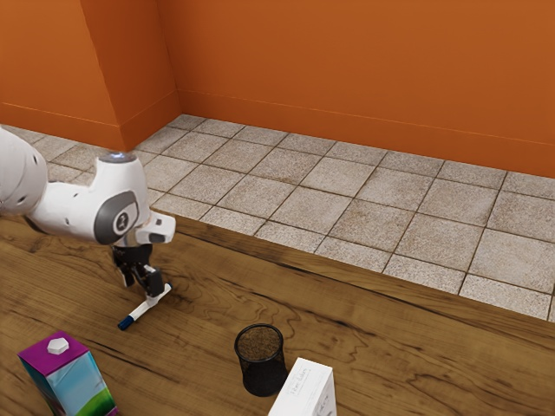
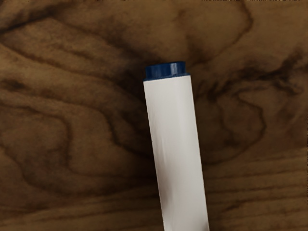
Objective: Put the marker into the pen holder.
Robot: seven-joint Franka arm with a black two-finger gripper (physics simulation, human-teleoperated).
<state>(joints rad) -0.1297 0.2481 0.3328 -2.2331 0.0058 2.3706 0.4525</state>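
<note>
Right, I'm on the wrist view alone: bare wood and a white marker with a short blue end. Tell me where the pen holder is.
Observer: The pen holder stands upright, mouth up, toward the exterior view's right from the marker and nearer that camera.

Operator: Name whatever could get in the way beside it.

Observer: A white box sits close by on the exterior view's right; I can't tell if they touch. A carton stands farther off, on the other side.

Operator: Now describe the marker's other end.

Observer: It has a longer blue cap, pointing toward the exterior view's lower left.
</note>
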